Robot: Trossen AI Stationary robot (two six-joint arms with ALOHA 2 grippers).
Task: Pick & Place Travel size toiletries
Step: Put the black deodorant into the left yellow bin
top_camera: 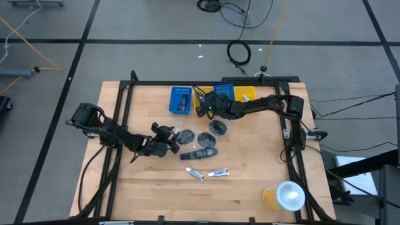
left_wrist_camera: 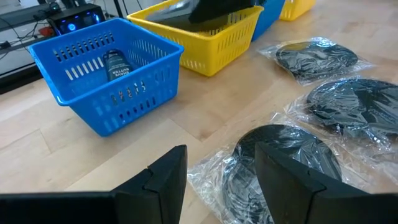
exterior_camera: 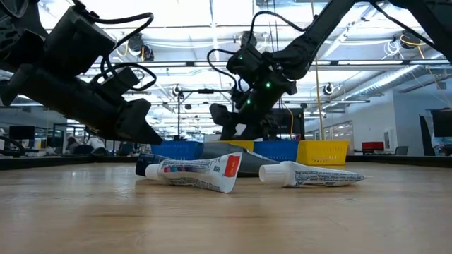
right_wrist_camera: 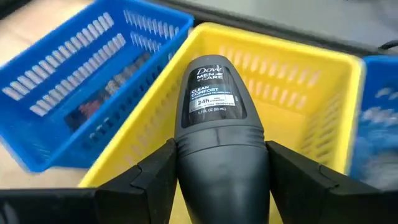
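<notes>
My overhead camera looks straight down on the whole table [top_camera: 156, 200], while my low one sits at board level, close behind two white tubes [exterior_camera: 191, 173], facing across to the bins and the hall beyond. My left wrist camera skims low over the bagged discs [left_wrist_camera: 292, 155] toward the blue bin [left_wrist_camera: 106, 93]. My right wrist camera hangs close above the yellow bin [right_wrist_camera: 323, 68], and both wrist views share those two bins.

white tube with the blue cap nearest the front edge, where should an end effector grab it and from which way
Grip the white tube across its round middle, coming straight down from above. It lies flat on the table, its tail end is crimped flat, and a second tube lies just beside it, so close the fingers across its width.
</notes>
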